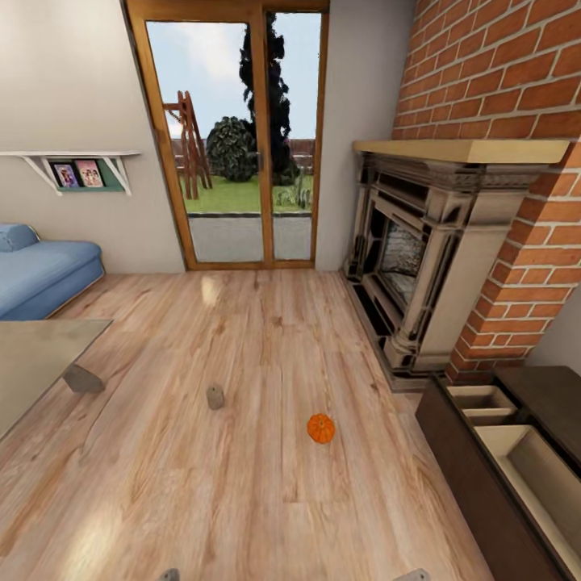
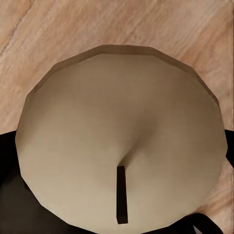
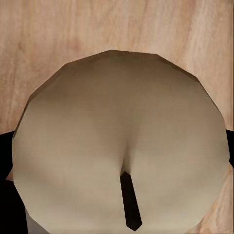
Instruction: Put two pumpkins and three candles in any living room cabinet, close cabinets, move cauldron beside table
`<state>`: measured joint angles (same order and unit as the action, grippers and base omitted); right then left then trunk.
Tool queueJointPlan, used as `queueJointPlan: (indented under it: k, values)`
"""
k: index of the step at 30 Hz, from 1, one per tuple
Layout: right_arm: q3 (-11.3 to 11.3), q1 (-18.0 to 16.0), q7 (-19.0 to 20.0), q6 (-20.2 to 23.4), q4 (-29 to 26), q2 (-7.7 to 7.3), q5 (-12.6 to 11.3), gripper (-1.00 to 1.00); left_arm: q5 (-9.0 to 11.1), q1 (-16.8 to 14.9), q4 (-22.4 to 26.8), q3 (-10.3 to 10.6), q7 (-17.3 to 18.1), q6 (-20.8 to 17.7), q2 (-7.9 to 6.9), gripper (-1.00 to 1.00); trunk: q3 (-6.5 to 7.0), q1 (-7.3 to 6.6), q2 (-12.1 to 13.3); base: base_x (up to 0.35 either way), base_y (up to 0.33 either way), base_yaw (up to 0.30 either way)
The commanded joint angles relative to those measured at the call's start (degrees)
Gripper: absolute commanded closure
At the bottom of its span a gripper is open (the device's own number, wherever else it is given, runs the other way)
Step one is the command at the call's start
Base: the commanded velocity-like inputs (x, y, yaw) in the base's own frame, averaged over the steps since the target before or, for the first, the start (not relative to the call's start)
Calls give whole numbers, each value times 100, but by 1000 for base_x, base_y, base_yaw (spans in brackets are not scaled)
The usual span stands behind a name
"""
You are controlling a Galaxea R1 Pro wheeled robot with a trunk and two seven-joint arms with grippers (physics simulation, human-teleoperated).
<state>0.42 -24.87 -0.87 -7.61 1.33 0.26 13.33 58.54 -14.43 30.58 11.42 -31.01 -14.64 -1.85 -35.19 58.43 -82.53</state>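
**A candle in each tool, one candle and a pumpkin on the floor**

Head view first: I'm looking across the wooden floor (image 1: 242, 500) of the living room. A lone floor candle (image 1: 215, 397) stands upright at about 11 o'clock from me. An orange pumpkin (image 1: 320, 428) sits near it at about 1 o'clock, apart from the candle and a little closer to me. Both are in open floor.

The glass surface (image 1: 40, 355) comes in at my 9 o'clock, with the blue sofa (image 1: 40, 274) behind it. The dark cabinet (image 1: 472, 484) runs along at 3 to 4 o'clock. Two of its drawers are pulled out, the near drawer (image 1: 528, 468) and the far drawer (image 1: 482, 401), and both show pale insides. Beyond the cabinet is the fireplace (image 1: 420, 258) in its brick wall, and the glass door (image 1: 242, 145) is at 12 o'clock.

In the left wrist view, the left tool (image 2: 122, 151) has the left-hand candle (image 2: 122, 112) seated between its dark fingers (image 2: 9, 161). I see the candle's top face and black wick end-on, with floorboards beyond. The fingers sit against the candle's sides, so I read the tool as clamped on it.

The right wrist view matches this. The right-hand candle (image 3: 122, 112) sits wick-up in the right tool (image 3: 122, 151), with a dark finger edge (image 3: 6, 156) at its side, gripped the same way.
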Motion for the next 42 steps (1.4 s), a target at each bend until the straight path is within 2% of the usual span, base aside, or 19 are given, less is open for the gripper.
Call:
queueJointPlan:
  k: [1,8,9,12,14,17,18,19,20,21,24,26,27,30,32,33,34,38,42]
  values:
    - [1,0,9,-1,-1,0,-24,100,-9,-1,0,0,-1,-4,0,100,0,0,0,336,0,0]
    - [2,0,8,-4,-6,0,-30,100,-9,-3,0,0,-1,-4,-3,100,0,0,0,336,0,0]
    - [2,0,13,-4,-32,0,-28,100,-9,-4,19,-5,-1,-4,-45,100,0,0,0,336,0,0]
    - [-1,-4,27,5,-109,8,-37,100,37,-6,44,-14,48,-9,-304,100,0,0,0,336,0,0]
    - [-14,-23,20,50,-322,114,-67,100,53,-7,50,-23,235,-16,-442,100,0,0,0,336,0,0]
    - [-16,-44,8,226,-1160,286,-76,100,31,-24,143,-30,441,-39,-540,100,0,0,0,336,0,0]
    - [-26,-220,-35,1582,-2662,313,-94,100,50,-421,1058,-119,448,-598,-999,100,0,0,0,336,0,0]
    - [-29,-279,-39,1890,-3015,311,-105,100,46,-553,1259,-193,447,-901,-1062,100,0,0,0,337,0,0]
    - [-33,-571,-76,3024,-4131,337,-138,100,13,-1140,1827,-835,447,-2077,-1153,100,0,0,0,337,0,0]
    - [-33,-738,-88,3391,-4376,344,-152,100,5,-1345,1996,-1030,447,-2349,-1161,100,0,0,0,337,0,0]
    - [-33,-1101,-97,3862,-4705,355,-298,100,-5,-1698,2303,-1187,445,-2631,-1170,100,0,0,0,337,0,0]
    - [-34,-1333,-108,3984,-4822,358,-506,100,9,-1906,2479,-1227,441,-2715,-1175,100,0,0,0,337,0,0]
    - [-37,-1583,-191,4040,-4871,351,-695,100,32,-2100,2650,-1245,439,-2794,-1168,100,0,0,0,337,0,0]
    - [-40,-1856,-551,4077,-4916,348,-813,100,81,-2381,3133,-1241,438,-2988,-1117,100,0,0,0,337,0,0]
    - [-26,-1897,-642,4127,-5099,355,-826,100,179,-2428,3767,-1263,444,-3434,-1085,100,0,0,0,269,0,0]
    - [-12,-1907,-668,4397,-5361,363,-824,100,306,-2414,4265,-1328,444,-3788,-1081,100,0,0,0,92,0,0]
    - [-10,-1907,-675,4544,-5466,365,-824,100,357,-2397,4400,-1377,442,-3900,-1082,100,1,0,0,59,0,-15]
    - [-7,-1902,-685,4891,-5768,361,-830,100,458,-2358,4599,-1514,445,-4090,-1068,100,15,0,0,19,0,-166]
    - [1,-1894,-686,4924,-5860,373,-832,100,628,-2354,4633,-1491,447,-4136,-878,100,35,0,0,1,0,-247]
